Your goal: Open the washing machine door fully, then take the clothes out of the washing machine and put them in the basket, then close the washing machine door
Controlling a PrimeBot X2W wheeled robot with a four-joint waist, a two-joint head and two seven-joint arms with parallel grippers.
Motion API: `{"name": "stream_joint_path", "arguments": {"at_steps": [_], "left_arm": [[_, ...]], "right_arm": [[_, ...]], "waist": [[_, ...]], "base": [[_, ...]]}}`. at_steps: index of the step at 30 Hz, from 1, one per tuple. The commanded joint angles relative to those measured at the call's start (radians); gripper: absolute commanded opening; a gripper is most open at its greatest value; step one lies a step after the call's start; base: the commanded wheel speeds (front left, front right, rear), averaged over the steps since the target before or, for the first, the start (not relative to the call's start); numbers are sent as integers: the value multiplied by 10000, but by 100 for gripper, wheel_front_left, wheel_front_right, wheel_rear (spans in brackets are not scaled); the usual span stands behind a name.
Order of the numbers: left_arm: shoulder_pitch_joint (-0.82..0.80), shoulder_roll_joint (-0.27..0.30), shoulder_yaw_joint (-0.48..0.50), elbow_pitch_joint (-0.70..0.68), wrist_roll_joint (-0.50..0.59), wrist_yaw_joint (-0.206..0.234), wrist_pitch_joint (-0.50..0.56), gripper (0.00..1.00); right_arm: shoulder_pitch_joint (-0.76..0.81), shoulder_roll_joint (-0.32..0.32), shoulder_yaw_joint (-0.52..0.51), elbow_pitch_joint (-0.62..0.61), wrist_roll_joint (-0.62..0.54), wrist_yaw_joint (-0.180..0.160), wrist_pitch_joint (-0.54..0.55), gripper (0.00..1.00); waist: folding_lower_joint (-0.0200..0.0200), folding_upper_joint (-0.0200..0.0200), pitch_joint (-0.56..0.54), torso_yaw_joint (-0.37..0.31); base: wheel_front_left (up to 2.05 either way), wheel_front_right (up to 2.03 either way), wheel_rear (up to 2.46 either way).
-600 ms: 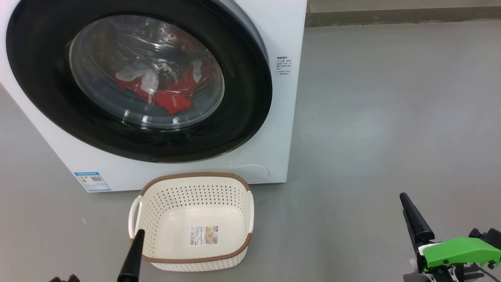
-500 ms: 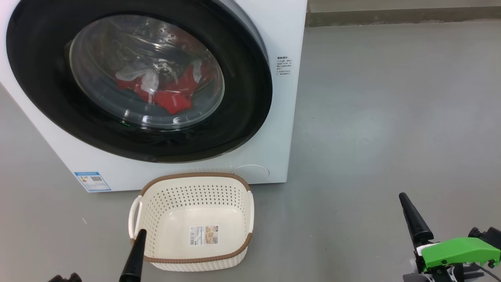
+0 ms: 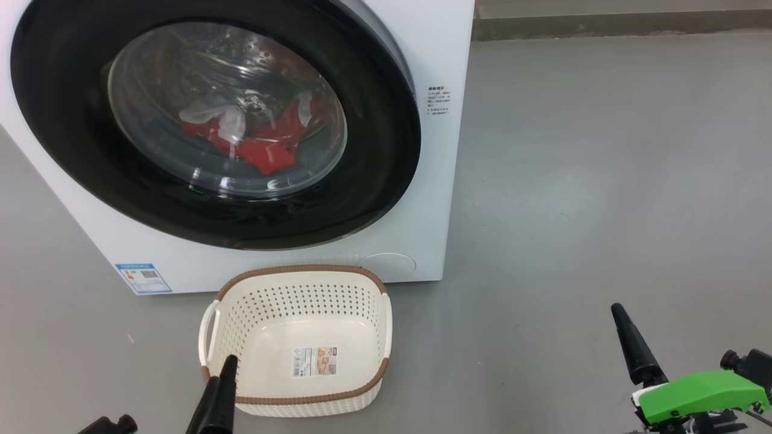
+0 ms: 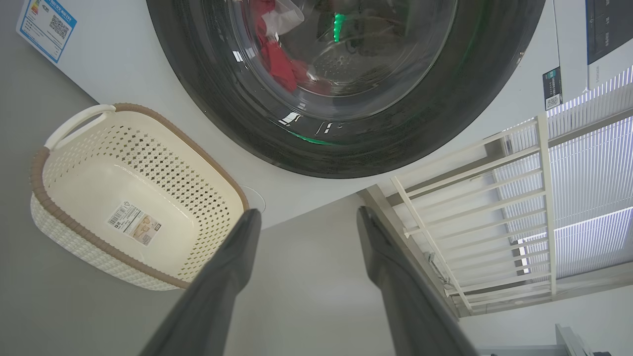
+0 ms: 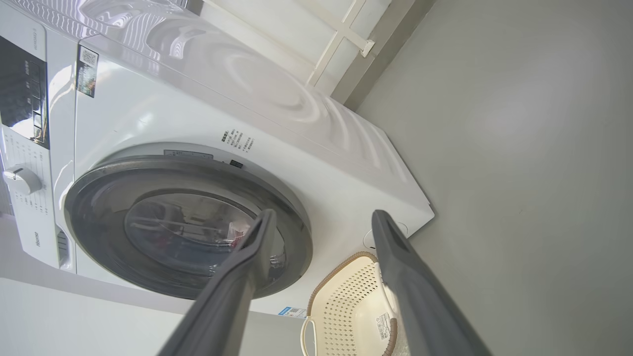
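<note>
The white washing machine (image 3: 431, 181) fills the upper left of the head view. Its round door (image 3: 374, 181), with a glossy black rim, stands slightly ajar from the machine's front. Through the glass window the red and white clothes (image 3: 265, 150) lie in the drum. The cream basket (image 3: 301, 280) stands empty on the floor just before the machine, a sticker on its bottom. My left gripper (image 4: 307, 211) is open and holds nothing; one dark finger (image 3: 226, 386) overlaps the basket's near left corner. My right gripper (image 5: 324, 213) is open too, low at the right, with a finger (image 3: 630, 346) well clear of the basket.
Grey floor (image 3: 573, 181) stretches to the right of the machine, as far as a wall base (image 3: 603, 24) at the top. A white railing (image 4: 474, 207) and window blinds (image 4: 583, 163) stand behind the machine. A control knob (image 5: 20, 180) sits on the machine's panel.
My left gripper's finger has shifted a little to the right along the basket's near rim. The right gripper has turned slightly. The door and the clothes have stayed as they were.
</note>
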Motion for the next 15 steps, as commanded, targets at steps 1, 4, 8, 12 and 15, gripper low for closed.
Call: {"name": "stream_joint_path", "arguments": {"at_steps": [1,4,8,12,15], "left_arm": [[-138,161,70,-326,326,55,-141,100],[-129,167,29,-375,694,76,-230,100],[-112,174,-28,-447,1211,115,-350,100],[-94,181,-81,-524,1721,163,-468,100],[-76,187,-122,-585,2107,202,-558,100]], "right_arm": [[-78,-224,152,-281,-312,30,-140,100],[-50,-270,237,-286,-602,32,-228,100],[-19,-332,344,-300,-960,34,-346,100],[10,-391,450,-324,-1324,37,-463,100],[39,-434,523,-358,-1595,39,-552,100]], "waist": [[-1,0,3,1],[-1,0,9,3],[-1,0,18,3],[-1,0,33,-3],[-1,0,39,-9]], "base": [[0,0,0],[0,0,0],[0,0,0],[0,0,0],[0,0,0]]}}
